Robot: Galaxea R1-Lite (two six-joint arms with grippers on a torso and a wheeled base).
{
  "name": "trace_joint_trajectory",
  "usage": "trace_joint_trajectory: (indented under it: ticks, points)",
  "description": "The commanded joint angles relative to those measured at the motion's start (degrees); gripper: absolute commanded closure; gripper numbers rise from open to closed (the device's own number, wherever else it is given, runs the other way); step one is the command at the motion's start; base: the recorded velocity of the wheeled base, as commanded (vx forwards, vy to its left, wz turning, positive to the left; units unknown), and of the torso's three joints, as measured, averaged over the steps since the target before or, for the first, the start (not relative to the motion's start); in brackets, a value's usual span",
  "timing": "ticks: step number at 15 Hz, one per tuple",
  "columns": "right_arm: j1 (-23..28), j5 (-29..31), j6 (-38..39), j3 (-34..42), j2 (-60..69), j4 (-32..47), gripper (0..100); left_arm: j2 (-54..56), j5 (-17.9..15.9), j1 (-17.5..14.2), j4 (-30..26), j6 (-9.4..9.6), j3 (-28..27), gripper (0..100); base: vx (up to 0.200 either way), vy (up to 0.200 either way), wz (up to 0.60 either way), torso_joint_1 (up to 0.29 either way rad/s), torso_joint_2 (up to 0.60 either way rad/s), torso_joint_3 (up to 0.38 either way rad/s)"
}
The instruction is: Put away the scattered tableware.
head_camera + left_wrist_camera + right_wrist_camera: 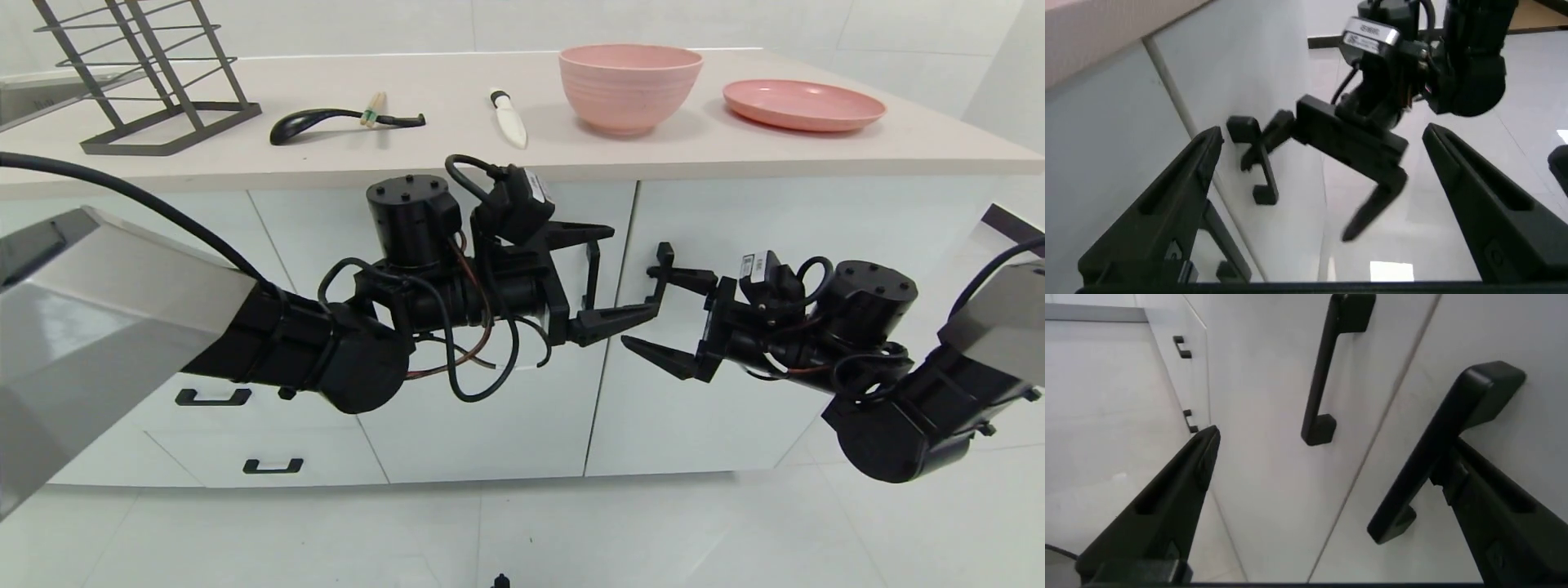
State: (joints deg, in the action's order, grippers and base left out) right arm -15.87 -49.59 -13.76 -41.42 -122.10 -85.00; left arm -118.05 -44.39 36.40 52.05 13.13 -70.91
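Presently: pale beige counter (457, 155) runs across the head view, with a white tiled wall behind it and white cabinet fronts (718, 245) below. The floor (653, 531) is light tile. Black handles are on the drawers at lower left (212, 398), and a vertical one is on a door (591, 273). The tableware is all on the counter top. A dark wire rack (155, 73) stands at the far left with its slots vacant. Just right of it lies a black spoon (302, 122), bowl end toward the rack. A pair of light chopsticks (373, 109) lies across its handle. Further right, apart from these, is a small white knife (510, 121), dark at its far end. Next comes a pink bowl (629, 86), upright, deep, faintly ribbed and glossy. A flat pink plate (802, 104) sits near the right end, close to the bowl but not touching. Both arms hang below counter level in front of the cabinet doors, tips facing each other. The left gripper (633, 271) is spread wide and holds nothing. The right gripper (645, 302) is likewise spread wide and holds nothing. Their tips are close together, but I cannot tell whether they touch.
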Motion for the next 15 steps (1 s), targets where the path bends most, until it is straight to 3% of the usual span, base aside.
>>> trace_joint_trajectory:
  ticks: [1,3,5,7,9,11,13,15]
  points:
    - [-0.91,-2.88,0.05,0.91,0.28,0.01,0,-1.65,0.79,-0.10,-0.73,-0.30,-2.92,0,0.000,0.000,0.00,0.000,0.00,0.000]
    - [-0.74,-5.60,0.23,3.10,1.52,0.01,0,-1.92,2.64,-0.01,-0.81,-0.65,-2.74,0,0.000,0.000,0.00,0.000,0.00,0.000]
    - [-0.39,-6.57,0.32,6.36,4.68,0.01,0,-1.92,3.69,0.51,-0.29,-2.93,-2.74,0,0.000,0.000,0.00,0.000,0.00,0.000]
    - [-0.56,-6.66,0.23,10.66,8.19,0.01,0,-1.92,6.15,1.83,-0.29,-3.72,-3.00,0,0.000,0.000,0.00,0.000,0.00,0.000]
    - [-0.74,-6.66,0.05,13.12,10.30,0.01,0,-2.53,5.71,2.97,0.33,-3.72,-3.00,0,0.000,0.000,0.00,0.000,0.00,0.000]
    - [-0.74,-6.66,-0.30,18.75,13.29,0.19,0,-4.73,5.45,7.02,3.84,-3.99,-4.41,0,0.000,0.000,0.00,0.000,0.00,0.000]
    - [-0.48,-6.66,-0.48,20.68,13.82,0.19,0,-6.49,5.63,9.04,4.20,-4.87,-6.78,0,0.000,0.000,0.00,0.000,0.00,0.000]
    - [0.05,-6.40,-1.09,22.09,13.73,0.37,0,-10.53,5.98,13.96,9.82,-7.15,-7.66,0,0.000,0.000,0.00,0.000,0.00,0.000]
